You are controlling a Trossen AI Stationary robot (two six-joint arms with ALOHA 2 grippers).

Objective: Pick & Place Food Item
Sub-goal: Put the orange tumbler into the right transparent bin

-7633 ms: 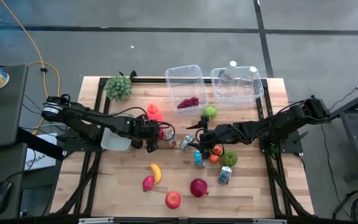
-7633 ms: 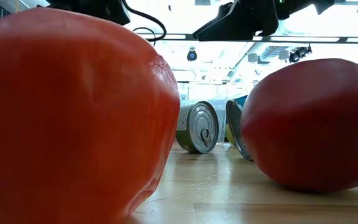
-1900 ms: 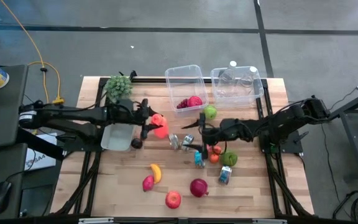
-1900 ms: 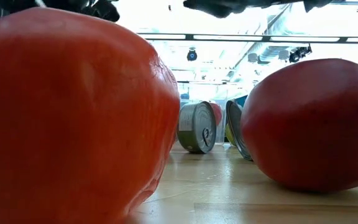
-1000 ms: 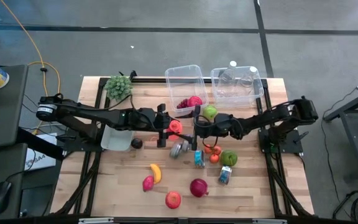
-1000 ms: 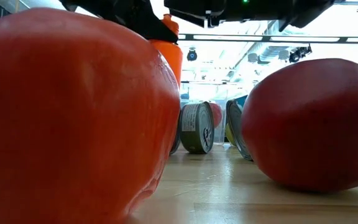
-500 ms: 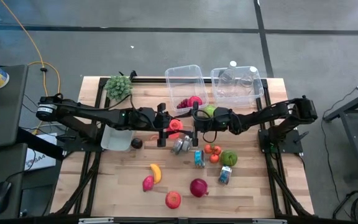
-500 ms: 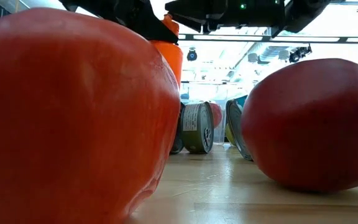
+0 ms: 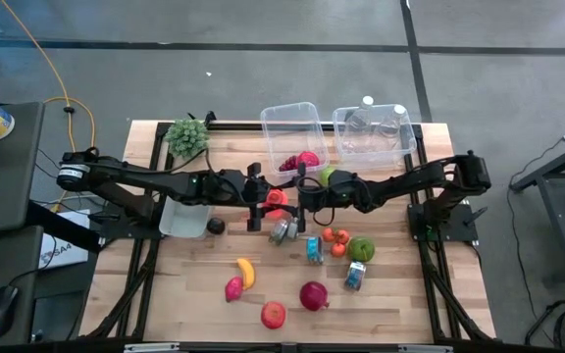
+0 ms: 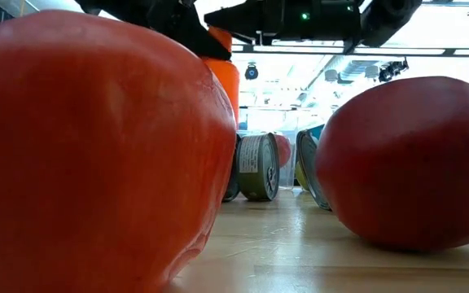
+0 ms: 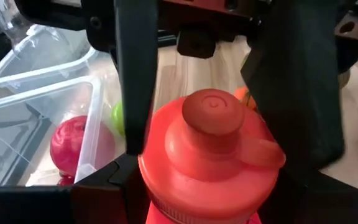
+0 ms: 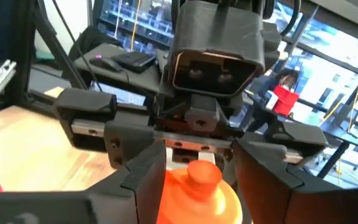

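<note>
Bottle [image 9: 275,199], orange with a domed cap, is hanging mid-desk, just in front of the clear bin [image 9: 296,138] holding red fruit. Left gripper [image 9: 257,199] is pinching it between its jaws; right gripper [image 9: 302,196] is facing it from the opposite side, jaws spread around the cap. Tin cans [image 9: 284,230] are lying directly below. Green apple [image 9: 329,176] is sitting behind the right arm. Tomatoes [image 9: 335,240] and another apple [image 9: 362,249] are crowding the desk [image 9: 400,294] nearby.

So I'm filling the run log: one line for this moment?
left gripper: shut on orange bottle | right gripper: open around bottle top | position: table centre, near bins | stage: handover
</note>
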